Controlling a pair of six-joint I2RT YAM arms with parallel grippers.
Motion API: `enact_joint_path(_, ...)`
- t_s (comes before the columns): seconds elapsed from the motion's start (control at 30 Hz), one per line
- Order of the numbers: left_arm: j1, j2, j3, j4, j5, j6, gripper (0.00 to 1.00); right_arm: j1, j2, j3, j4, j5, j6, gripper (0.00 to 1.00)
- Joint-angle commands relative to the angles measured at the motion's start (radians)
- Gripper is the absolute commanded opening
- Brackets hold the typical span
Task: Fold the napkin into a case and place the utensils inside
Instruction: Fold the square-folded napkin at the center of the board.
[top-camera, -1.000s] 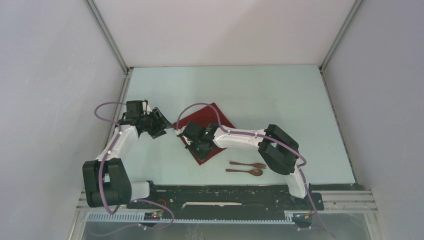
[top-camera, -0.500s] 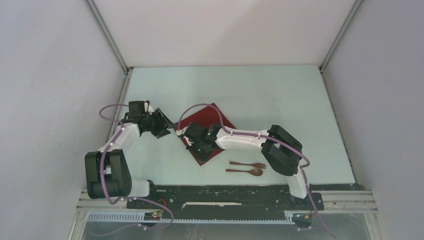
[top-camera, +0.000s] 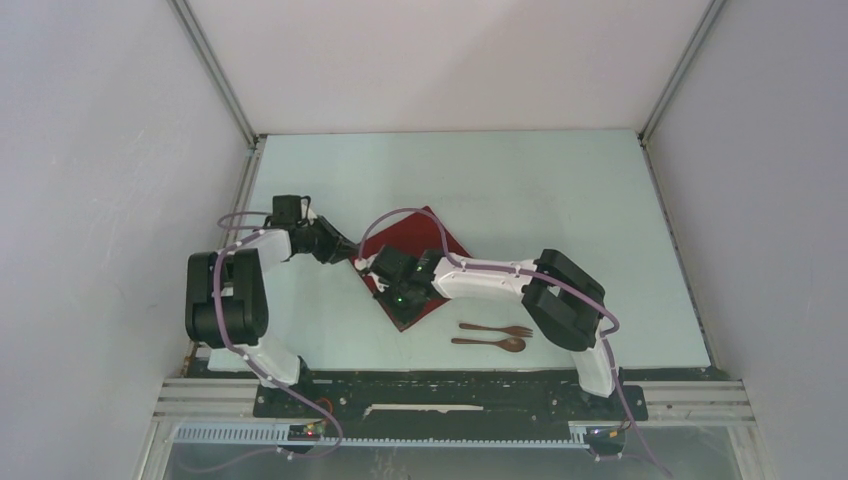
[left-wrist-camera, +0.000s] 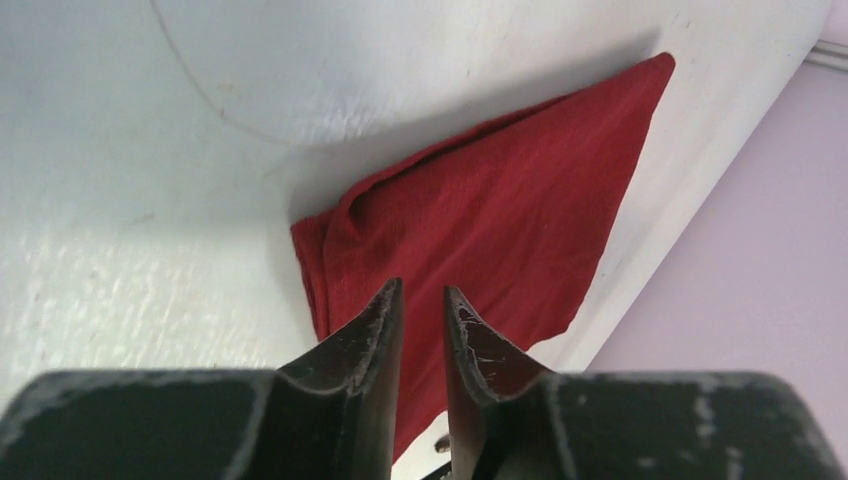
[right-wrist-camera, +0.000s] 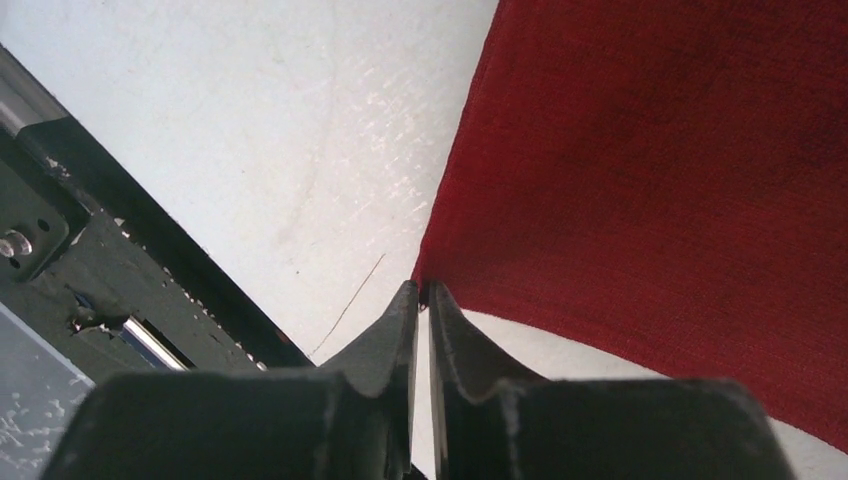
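Hovers w/ L gripper (left-wrist-camera: 420, 292) slightly spread over napkin (left-wrist-camera: 500, 200) edge; touches napkin corner w/ R gripper (right-wrist-camera: 421, 288), nearly pressed together, grip unclear.

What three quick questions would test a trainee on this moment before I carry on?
1. True or false: the fork and spoon lie on the napkin.
2. The left gripper and right gripper are both at: A the napkin; B the utensils; C neither.
3. Fill in: the utensil nearer the mounting rail is the ___.
Key: 1 false; 2 A; 3 spoon.
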Motion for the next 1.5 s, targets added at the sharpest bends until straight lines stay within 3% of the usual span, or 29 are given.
enact_joint_path(0.0,-0.023,0.044,0.058,0.081,-0.005,-0.064,0.24,-0.018,-0.056,-0.007,0.010,-0.071,0.050,0.22)
enact_joint_path(0.13,-0.022,0.087,0.073,0.079,-0.029,-0.069,0.20,-0.079,-0.133,-0.036,0.036,-0.155,0.107,0.42)
enact_joint_path(0.33,-0.018,0.127,0.090,0.043,-0.076,-0.041,0.15,-0.237,-0.177,-0.124,0.156,-0.326,0.184,0.57)
enact_joint_path(0.43,-0.010,0.139,0.095,0.023,-0.092,-0.029,0.13,-0.250,-0.164,-0.136,0.226,-0.429,0.197,0.66)
enact_joint_path(0.57,-0.006,0.161,0.106,0.003,-0.108,-0.017,0.13,-0.169,-0.148,-0.099,0.208,-0.246,0.106,0.79)
enact_joint_path(0.7,-0.005,0.164,0.128,-0.023,-0.085,-0.010,0.18,-0.051,-0.043,0.126,-0.103,0.155,0.041,0.82)
enact_joint_path(0.8,-0.004,0.111,0.148,-0.056,-0.090,0.001,0.31,-0.009,0.071,0.309,-0.317,0.274,0.090,0.82)
enact_joint_path(1.1,0.078,-0.093,0.266,-0.237,-0.115,0.105,0.51,0.039,0.178,0.415,-0.402,0.266,0.167,0.67)
enact_joint_path(1.2,0.078,-0.151,0.248,-0.247,-0.125,0.129,0.53,0.047,0.233,0.478,-0.435,0.252,0.157,0.62)
enact_joint_path(1.47,0.078,-0.237,0.178,-0.242,-0.124,0.164,0.54,0.054,0.304,0.559,-0.514,0.227,0.152,0.64)
